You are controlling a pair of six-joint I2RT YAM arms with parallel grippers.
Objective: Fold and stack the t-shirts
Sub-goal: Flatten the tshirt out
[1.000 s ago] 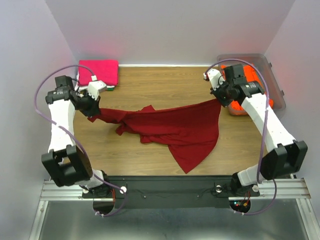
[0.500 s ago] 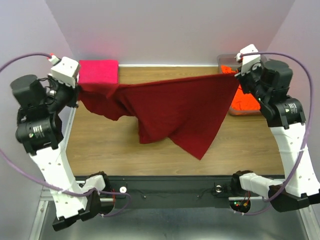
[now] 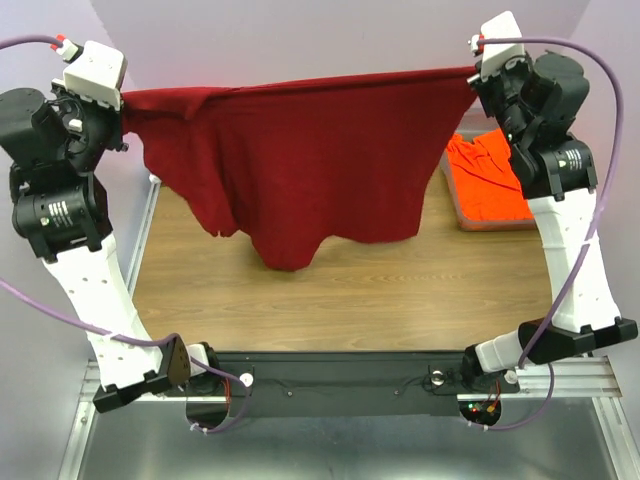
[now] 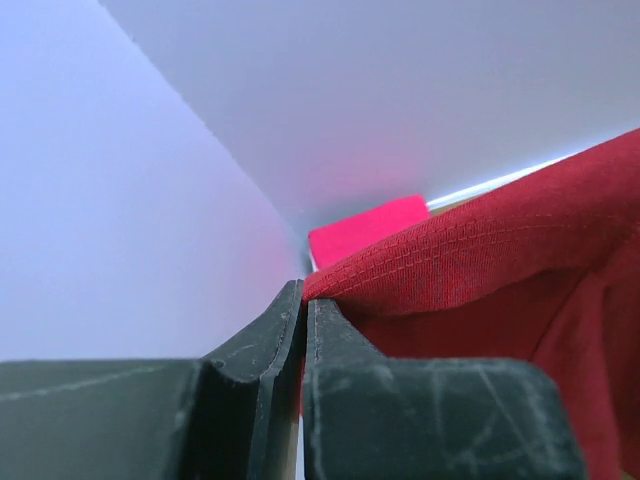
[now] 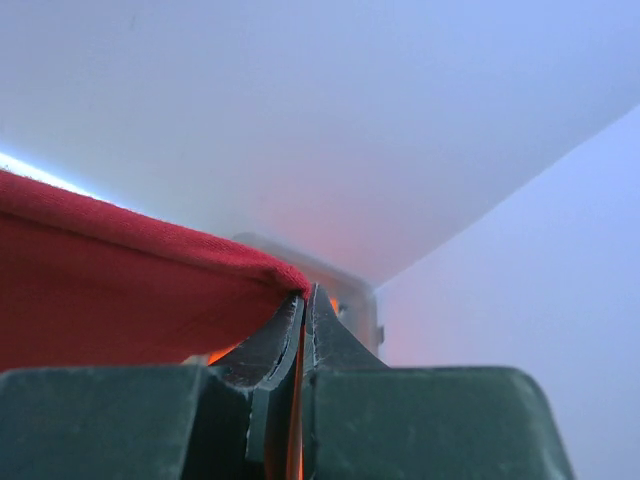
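dark red t-shirt (image 3: 300, 170) now lifted, hanging below and between left gripper (image 4: 305, 300) and right gripper (image 5: 305, 300) (both pinch its top edge): ready to flatten.

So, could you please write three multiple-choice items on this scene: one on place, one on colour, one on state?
1. Where does the orange shirt lie? A) in the tub at the right B) on the floor C) on the wall
2. What colour is the stretched shirt? A) green B) dark red C) white
3. How is the left gripper? A) open B) out of view C) shut on the stretched shirt
1A, orange cloth lies inside the tub; 2B, the hanging cloth is dark red; 3C, it pinches the hem.
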